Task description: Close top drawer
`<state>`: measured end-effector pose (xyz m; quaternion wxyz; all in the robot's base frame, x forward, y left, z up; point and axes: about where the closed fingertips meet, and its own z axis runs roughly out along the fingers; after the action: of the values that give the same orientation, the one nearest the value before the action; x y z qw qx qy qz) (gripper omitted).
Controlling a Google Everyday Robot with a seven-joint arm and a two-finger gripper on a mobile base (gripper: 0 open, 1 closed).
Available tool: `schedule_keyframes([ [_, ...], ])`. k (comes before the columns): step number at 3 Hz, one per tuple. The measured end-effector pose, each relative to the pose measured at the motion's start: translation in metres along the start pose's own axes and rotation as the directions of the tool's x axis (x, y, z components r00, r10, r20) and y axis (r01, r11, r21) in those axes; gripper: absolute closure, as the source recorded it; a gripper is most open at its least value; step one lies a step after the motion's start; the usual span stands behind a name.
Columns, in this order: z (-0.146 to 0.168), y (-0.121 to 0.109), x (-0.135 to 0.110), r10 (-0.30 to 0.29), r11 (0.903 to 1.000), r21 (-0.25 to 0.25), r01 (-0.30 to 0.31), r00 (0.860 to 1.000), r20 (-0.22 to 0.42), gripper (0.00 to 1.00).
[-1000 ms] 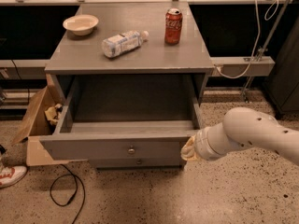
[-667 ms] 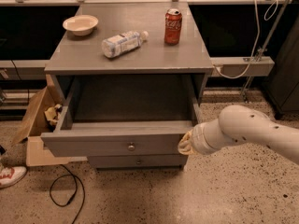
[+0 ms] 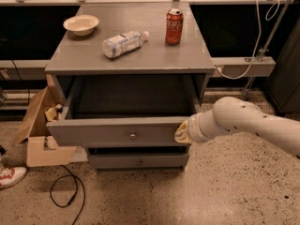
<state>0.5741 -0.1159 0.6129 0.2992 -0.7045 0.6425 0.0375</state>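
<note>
The top drawer [image 3: 93,132] of the grey cabinet stands pulled out, its inside dark and bare, with a small round metal knob [image 3: 132,136] at the centre of its flat front. My gripper [image 3: 182,132] comes in from the right on a white arm and presses against the right end of the drawer front. A narrower lower drawer front [image 3: 138,161] with a similar knob sits shut beneath it.
On the cabinet top [image 3: 154,55] lie a cream bowl [image 3: 81,24], a plastic bottle on its side [image 3: 123,43] and an upright red soda can [image 3: 174,26]. A cardboard box [image 3: 38,125] stands left of the cabinet. A black cable [image 3: 65,191] and a shoe [image 3: 9,176] lie on the floor.
My gripper has pushed in against the drawer front from the right, and the drawer has slid part of the way back into the cabinet.
</note>
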Motion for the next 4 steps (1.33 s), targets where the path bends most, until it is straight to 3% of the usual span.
schedule_keyframes([
  [1, 0.006, -0.011, -0.001, 0.001, 1.0000, 0.005, -0.001, 1.000, 0.013, 1.00],
  [3, 0.042, -0.064, -0.004, 0.035, 0.9990, 0.023, -0.037, 0.997, 0.076, 1.00],
  [4, 0.042, -0.064, -0.004, 0.036, 0.9990, 0.023, -0.038, 0.996, 0.079, 1.00],
])
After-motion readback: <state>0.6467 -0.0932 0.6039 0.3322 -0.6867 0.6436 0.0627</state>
